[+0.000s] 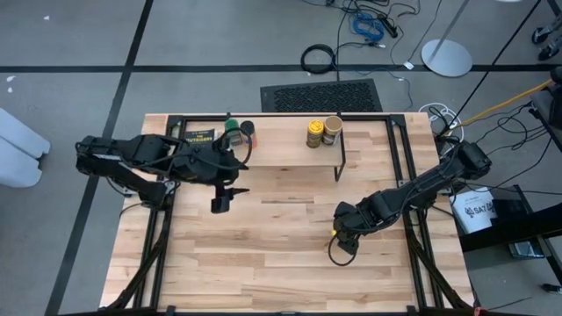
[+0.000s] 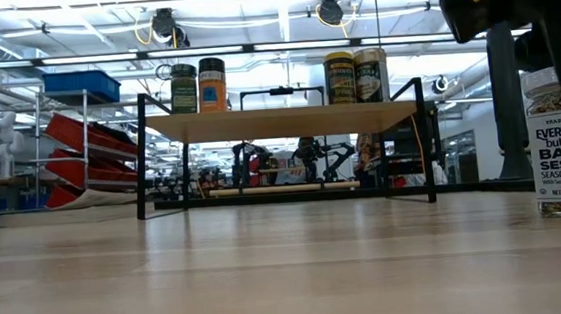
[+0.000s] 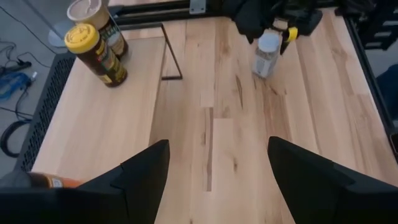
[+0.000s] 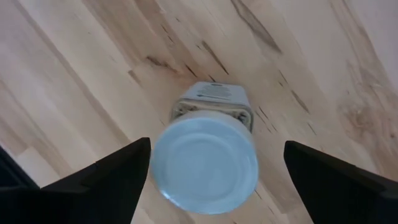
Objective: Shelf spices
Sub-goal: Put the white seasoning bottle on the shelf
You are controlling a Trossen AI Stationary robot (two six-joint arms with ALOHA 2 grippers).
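Note:
The shelf (image 1: 281, 145), a light plank on black rod legs, stands at the table's far side. A green-lidded jar (image 2: 184, 87) and a dark-lidded orange jar (image 2: 213, 84) stand on its left part. A yellow-lidded jar (image 1: 313, 134) and a tan-lidded jar (image 1: 332, 130) stand on its right part. A white-lidded jar (image 4: 205, 160) stands upright on its base on the table, right of centre. My right gripper (image 4: 217, 155) points down over it, open, one finger on either side of the lid without touching. My left gripper (image 1: 221, 200) hovers open and empty in front of the shelf's left part.
A flat black packet with yellow lettering (image 1: 199, 136) lies at the shelf's left end. Black metal frame rails (image 1: 399, 149) run along the table's sides. The wooden tabletop (image 1: 263, 254) spreads bare between the arms and the near edge.

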